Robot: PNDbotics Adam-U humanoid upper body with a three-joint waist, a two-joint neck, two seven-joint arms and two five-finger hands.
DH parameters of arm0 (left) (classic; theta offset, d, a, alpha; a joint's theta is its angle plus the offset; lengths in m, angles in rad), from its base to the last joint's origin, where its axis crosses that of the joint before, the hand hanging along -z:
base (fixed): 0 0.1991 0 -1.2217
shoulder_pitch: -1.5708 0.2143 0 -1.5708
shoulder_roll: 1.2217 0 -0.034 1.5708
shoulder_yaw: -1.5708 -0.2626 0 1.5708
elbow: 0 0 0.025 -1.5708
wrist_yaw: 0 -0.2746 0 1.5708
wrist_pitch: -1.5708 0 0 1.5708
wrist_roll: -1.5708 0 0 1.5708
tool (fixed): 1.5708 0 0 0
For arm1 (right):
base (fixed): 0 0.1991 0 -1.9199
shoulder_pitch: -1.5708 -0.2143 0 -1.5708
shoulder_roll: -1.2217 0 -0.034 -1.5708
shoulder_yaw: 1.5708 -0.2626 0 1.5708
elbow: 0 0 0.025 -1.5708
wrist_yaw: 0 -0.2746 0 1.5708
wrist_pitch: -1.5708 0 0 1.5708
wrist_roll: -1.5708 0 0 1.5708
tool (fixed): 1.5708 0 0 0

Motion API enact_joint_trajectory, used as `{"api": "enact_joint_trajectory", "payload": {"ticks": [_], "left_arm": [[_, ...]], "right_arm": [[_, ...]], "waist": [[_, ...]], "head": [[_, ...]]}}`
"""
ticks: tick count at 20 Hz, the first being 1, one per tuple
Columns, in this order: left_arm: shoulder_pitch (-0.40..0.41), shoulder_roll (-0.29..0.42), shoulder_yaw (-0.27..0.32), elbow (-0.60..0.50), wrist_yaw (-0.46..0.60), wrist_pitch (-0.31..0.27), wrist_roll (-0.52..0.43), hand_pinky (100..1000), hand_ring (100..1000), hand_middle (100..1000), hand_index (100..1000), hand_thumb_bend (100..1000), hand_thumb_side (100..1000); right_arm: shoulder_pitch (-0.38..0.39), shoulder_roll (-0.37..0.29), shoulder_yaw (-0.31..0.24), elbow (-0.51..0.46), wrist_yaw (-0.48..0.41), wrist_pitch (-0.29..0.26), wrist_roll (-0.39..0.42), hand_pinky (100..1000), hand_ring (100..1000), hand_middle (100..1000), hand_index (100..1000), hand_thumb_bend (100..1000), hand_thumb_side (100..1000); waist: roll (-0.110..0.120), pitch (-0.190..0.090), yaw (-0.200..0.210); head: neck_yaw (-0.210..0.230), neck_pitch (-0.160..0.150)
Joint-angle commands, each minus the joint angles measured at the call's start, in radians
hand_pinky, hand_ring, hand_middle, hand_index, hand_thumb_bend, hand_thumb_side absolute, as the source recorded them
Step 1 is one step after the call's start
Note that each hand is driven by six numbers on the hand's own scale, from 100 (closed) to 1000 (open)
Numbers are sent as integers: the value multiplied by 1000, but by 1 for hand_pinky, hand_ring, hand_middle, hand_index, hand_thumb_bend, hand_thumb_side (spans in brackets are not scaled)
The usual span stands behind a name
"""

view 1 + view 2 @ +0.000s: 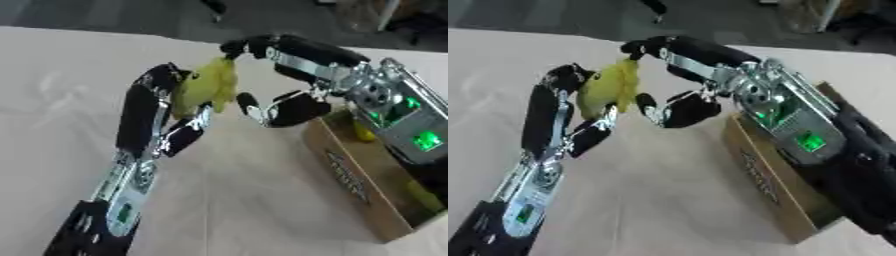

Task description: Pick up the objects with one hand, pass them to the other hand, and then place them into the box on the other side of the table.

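Both hands meet above the tabletop [262, 200], a pale cloth-covered surface, with a soft yellow-green object [207, 85] between them.

The left hand [149, 112] comes up from the lower left with its palm turned toward the right. Its fingers [162, 75] are curled over the top left of the yellow-green object and its thumb [188, 132] reaches up under the object's lower edge, so the object sits pinched between them, held clear of the tabletop.

The right hand [702, 85] comes in from the right. Its upper fingers [654, 47] arch over and their black tips touch the top right of the yellow-green object. Its thumb [651, 111] points up just below and to the right of the object, beside the left thumb; whether it touches the object cannot be told. The right fingers are partly curled round the object from above, with a wide gap left between them and the thumb.

A brown cardboard box [350, 185] stands on the tabletop below and behind the right hand, under the wrist. Its near side wall carries dark printing, and something yellow [361, 132] shows inside it near the wrist.
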Motion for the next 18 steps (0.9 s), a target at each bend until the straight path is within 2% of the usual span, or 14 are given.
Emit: {"api": "enact_joint_trajectory", "payload": {"ticks": [1,8,12,15,16,17,18], "left_arm": [[-15,-4,-6,-30,-11,-7,4,470,476,430,503,100,179],[-16,-3,-11,-47,-14,-19,0,469,476,429,503,100,173],[-14,0,-19,-51,17,-42,-8,454,471,425,502,100,181],[-22,10,-26,-54,57,-61,-27,460,473,427,503,100,175],[-24,11,-27,-55,65,-62,-34,461,473,427,503,100,175],[-24,11,-29,-55,71,-63,-40,461,473,427,503,100,171],[-24,11,-29,-55,74,-63,-46,460,473,427,503,100,170]], "right_arm": [[-11,-7,-8,6,13,-5,7,954,1000,891,1000,100,217],[-11,-8,-8,5,21,-31,6,953,1000,894,1000,110,245],[-12,-18,-12,-18,60,-84,-13,951,1000,898,981,263,308],[-9,-21,-13,-24,89,-137,-36,950,1000,893,970,291,302],[-8,-20,-12,-22,91,-147,-44,949,1000,892,970,320,338],[-8,-18,-11,-22,90,-155,-51,949,999,890,969,283,286],[-9,-18,-10,-22,86,-160,-56,949,997,889,970,282,278]], "waist": [[1,-13,2],[1,-12,3],[1,-11,4],[1,-11,4],[1,-11,4],[1,-11,4],[0,-11,3]], "head": [[-7,4],[-13,3],[-18,3],[-19,3],[-19,2],[-19,2],[-19,3]]}}
